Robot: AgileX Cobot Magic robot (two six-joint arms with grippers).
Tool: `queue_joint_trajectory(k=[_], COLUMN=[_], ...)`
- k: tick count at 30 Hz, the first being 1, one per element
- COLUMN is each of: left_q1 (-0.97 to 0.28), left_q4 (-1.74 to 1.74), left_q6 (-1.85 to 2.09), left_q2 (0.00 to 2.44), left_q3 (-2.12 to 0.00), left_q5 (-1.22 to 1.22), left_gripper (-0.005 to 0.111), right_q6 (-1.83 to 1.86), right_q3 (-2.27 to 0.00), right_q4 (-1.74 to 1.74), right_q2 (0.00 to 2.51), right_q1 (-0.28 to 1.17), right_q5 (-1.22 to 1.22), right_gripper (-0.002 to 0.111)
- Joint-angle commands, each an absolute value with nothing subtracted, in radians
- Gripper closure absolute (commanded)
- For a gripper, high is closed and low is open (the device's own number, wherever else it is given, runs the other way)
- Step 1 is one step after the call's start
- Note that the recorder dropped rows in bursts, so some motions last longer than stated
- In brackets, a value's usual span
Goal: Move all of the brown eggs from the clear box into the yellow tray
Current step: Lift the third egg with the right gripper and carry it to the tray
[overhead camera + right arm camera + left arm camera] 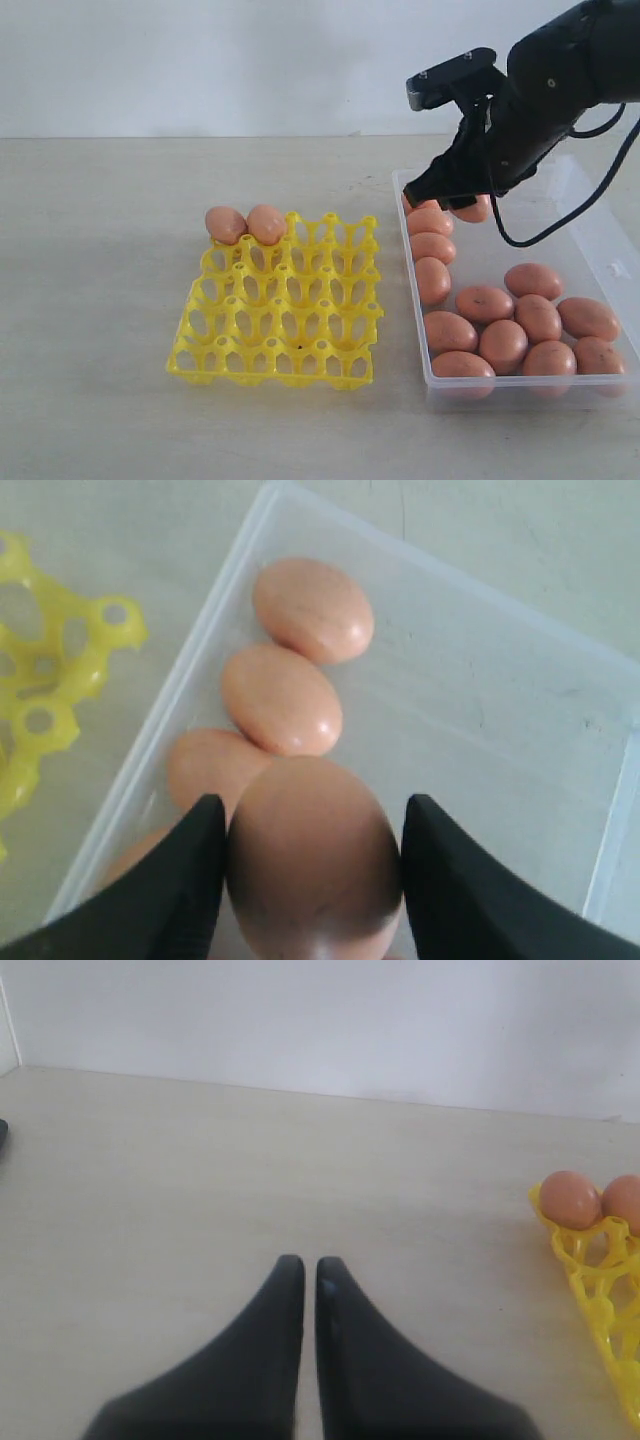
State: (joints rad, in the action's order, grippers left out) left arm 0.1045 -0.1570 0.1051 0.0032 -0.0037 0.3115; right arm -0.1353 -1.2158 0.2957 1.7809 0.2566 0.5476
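Observation:
My right gripper [312, 802] is shut on a brown egg [312, 865], with one finger on each side of it. In the exterior view this gripper [455, 198] holds the egg [478, 210] over the far left corner of the clear box [600, 240]. Several brown eggs [485, 302] lie in the box, along its left wall and at its near end. Two eggs [226, 224] sit in the far left cups of the yellow tray [275, 330]. My left gripper [310, 1262] is shut and empty over bare table, with the tray [600, 1280] off to its side.
The box stands to the right of the tray with a narrow gap between them. A black cable [560, 225] from the right arm hangs over the box's far part. Below the held egg lie other eggs [281, 700] against the box wall.

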Motion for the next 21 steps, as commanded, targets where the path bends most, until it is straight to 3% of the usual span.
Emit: queue_joint_trajectory(k=[1,12,21], left_q1=[0.107,0.107,0.107], left_q4=[-0.158,-0.158,-0.158], left_q6=[0.109,0.109,0.109], left_q2=[0.0,0.0,0.0], left_q3=[0.0,0.0,0.0], left_q5=[0.303,0.307,0.307], left_gripper=[0.103,0.103,0.103], right_q6=[-0.139,-0.103,-0.454], right_q3=[-1.218,-1.096,-0.786], right_q4=[0.266,0.085,0.245], right_q2=[1.752,1.705,1.756], right_q1=[0.249,0.26,0.291], right_q5=[0.441,-0.069,-0.975], right_gripper=[0.107,0.109,0.109])
